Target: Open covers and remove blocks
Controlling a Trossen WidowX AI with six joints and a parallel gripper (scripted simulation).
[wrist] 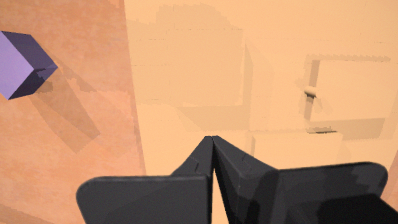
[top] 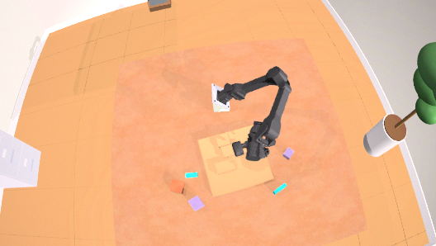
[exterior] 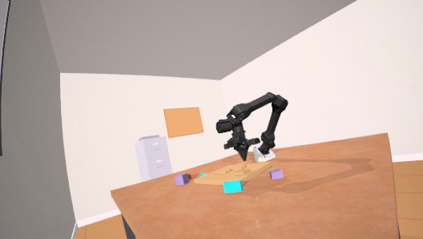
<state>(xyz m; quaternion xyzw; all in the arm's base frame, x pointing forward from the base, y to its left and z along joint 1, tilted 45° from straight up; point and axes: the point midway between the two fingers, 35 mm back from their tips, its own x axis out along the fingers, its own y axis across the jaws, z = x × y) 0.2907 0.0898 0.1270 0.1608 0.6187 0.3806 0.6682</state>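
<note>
The tan puzzle board (top: 248,179) (exterior: 208,180) (wrist: 280,30) lies on the table. My gripper (exterior: 244,160) (wrist: 211,142) is shut and empty, pointing down over the board; the arm hides its tips in the top view. In the wrist view a tan square panel (wrist: 205,70) lies ahead of the tips, and a tan rectangular outline with a small dark pin (wrist: 310,94) is at right. Covers and wells are hard to tell apart. Beside the board lie a purple block (top: 288,153) (exterior: 276,174) (wrist: 15,62), another purple block (top: 196,203) (exterior: 182,179) and an orange block (top: 177,186) (exterior: 192,176).
A cyan block (top: 280,188) (exterior: 233,186) lies beside the board near the first purple block. Another cyan block (top: 191,175) (exterior: 203,175) lies near the orange block. The arm's white base (top: 221,109) (exterior: 264,156) stands behind the board.
</note>
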